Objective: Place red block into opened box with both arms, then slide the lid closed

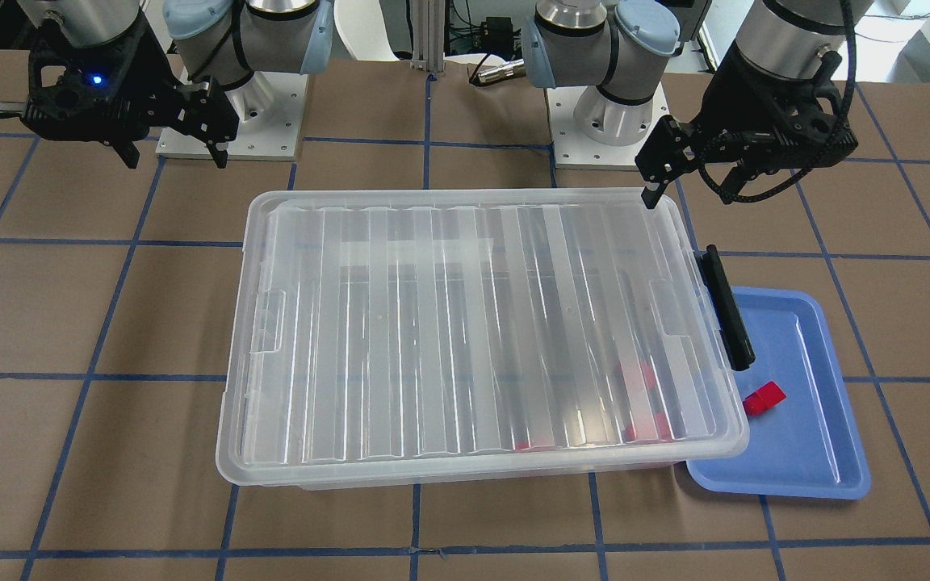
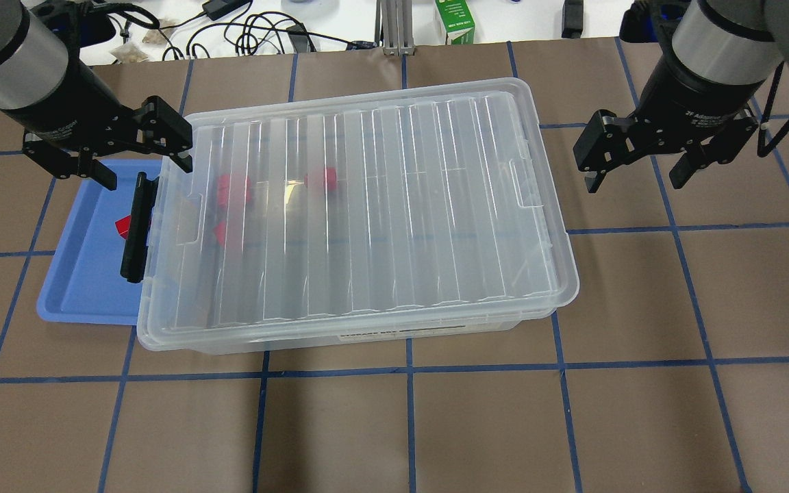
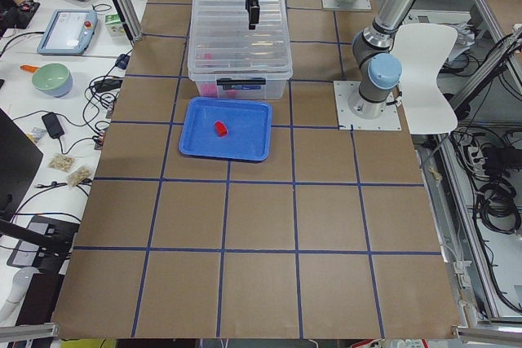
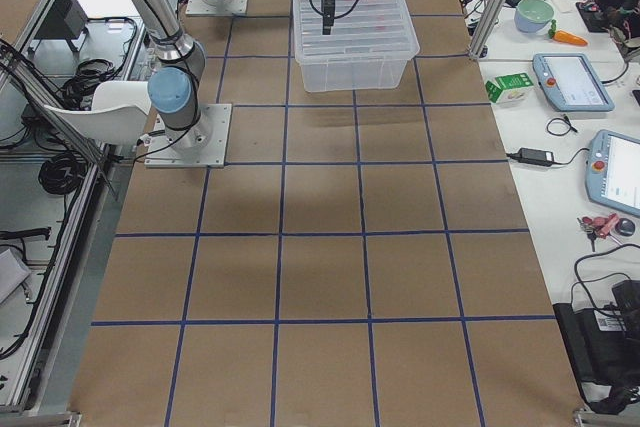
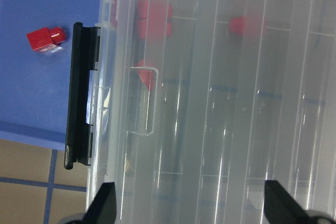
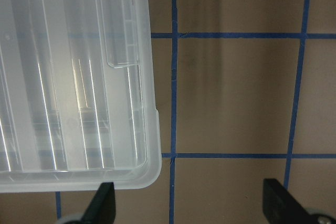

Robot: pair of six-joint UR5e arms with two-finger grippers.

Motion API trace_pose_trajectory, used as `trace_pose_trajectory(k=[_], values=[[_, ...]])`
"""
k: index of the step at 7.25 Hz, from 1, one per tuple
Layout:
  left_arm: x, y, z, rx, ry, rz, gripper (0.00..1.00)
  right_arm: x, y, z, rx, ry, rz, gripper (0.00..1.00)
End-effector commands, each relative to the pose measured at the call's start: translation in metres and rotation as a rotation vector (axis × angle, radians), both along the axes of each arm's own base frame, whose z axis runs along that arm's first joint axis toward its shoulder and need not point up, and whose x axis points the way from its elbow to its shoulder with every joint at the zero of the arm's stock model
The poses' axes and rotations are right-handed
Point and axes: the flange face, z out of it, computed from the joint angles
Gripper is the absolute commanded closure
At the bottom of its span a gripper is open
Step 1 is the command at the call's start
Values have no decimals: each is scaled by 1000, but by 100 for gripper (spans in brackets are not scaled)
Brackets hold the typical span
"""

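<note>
Overhead view, left to right. The left gripper [image 2: 146, 174] hangs over the box's corner at the bar end, jaws spread and nothing between them. Below it, a shallow blue plastic tray [image 2: 86, 274] carries one small bright red stepped block [image 2: 122, 226]. The tray is partly tucked beneath the large see-through rectangular plastic box [image 2: 394, 335], whose black bar [image 2: 135, 229] faces the tray. The clear ribbed rectangular lid [image 2: 381, 205] lies flat over the whole opening. Three red blocks [image 2: 233, 188] show blurred through it, inside the box near the bar end. The right gripper [image 2: 635, 183] hovers over bare table beyond the box's far short end, jaws spread and empty. Judged state: block placed and lid slid to, or very nearly to, closed. At most a final seating nudge is left.
</note>
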Motion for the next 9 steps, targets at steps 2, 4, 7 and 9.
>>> trace_pose_trajectory(k=[2,4,7,9], values=[[1,-3,-1,-10,0,1,0,0,-1,-1,-7,8,-1,0],[0,-3,-3,-7,1,-1,0,0,-4,-7,9,-4,0,0],[1,-5,-4,-5,1,-1,0,0,-10,-22,26,0,0,0],[0,-4,-3,-5,1,-4,0,-3,-59,-58,-44,6,-6,0]])
